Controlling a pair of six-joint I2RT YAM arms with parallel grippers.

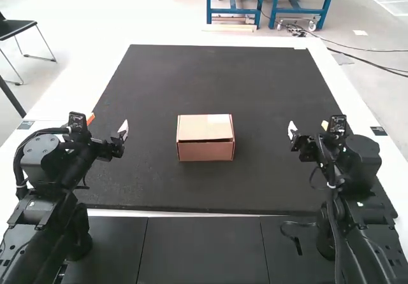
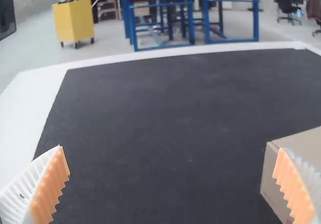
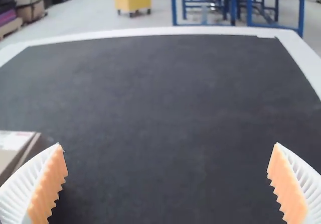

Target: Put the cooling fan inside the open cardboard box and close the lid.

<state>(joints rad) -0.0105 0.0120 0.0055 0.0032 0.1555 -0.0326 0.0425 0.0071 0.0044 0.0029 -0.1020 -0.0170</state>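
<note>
Resting shut at mat [image 1: 255,86] centre, box [image 1: 205,137], left gripper [image 1: 107,124] at nine o'clock of it, released, empty, right gripper [image 1: 308,128] at three o'clock, likewise released.

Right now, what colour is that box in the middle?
Brown, the cardboard box; the high view shows it best.

- The mat [image 1: 223,80] lay on the bench [image 1: 54,96], leaving a bare strip along the left, right and far edges.
- The cardboard box [image 1: 205,137] sat on the mat, about midway between the bench's left and right edges and nearer its near edge than its far one.
- The left arm [image 1: 48,163] stood at the near left corner, the right arm [image 1: 354,160] at the near right corner.
- The left arm's jaws hung to the box's left and the right arm's jaws to its right, both well apart from it.
</note>
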